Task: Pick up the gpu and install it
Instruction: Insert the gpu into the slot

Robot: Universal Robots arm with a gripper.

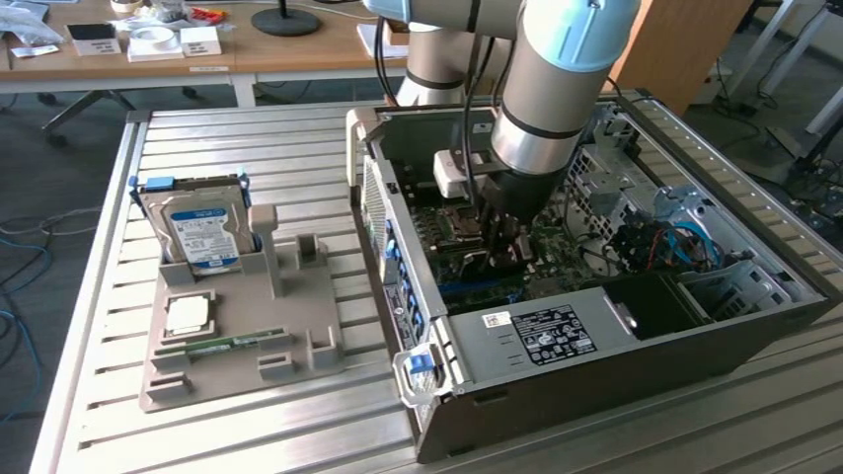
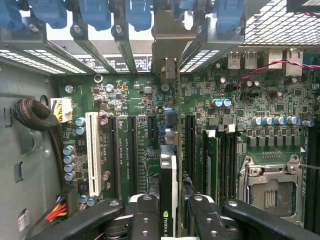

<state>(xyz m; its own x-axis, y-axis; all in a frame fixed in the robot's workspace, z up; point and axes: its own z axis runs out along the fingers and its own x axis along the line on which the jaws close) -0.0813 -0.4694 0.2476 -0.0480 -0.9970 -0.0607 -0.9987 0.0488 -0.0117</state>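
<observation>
Table (image 1: 264, 148) with computer case (image 1: 554, 395) at its 3 o'clock in exterior view, arm (image 1: 554, 89) reaching in.
Main board (image 2: 135, 100) underneath; graphics card (image 2: 169, 175) stands edge-on at the slots, bracket toward case's rear wall, gripper (image 2: 175, 212) clenched on card's sides. Likely light, stiff, fragile; hold by flat sides, avoid contacts.
</observation>
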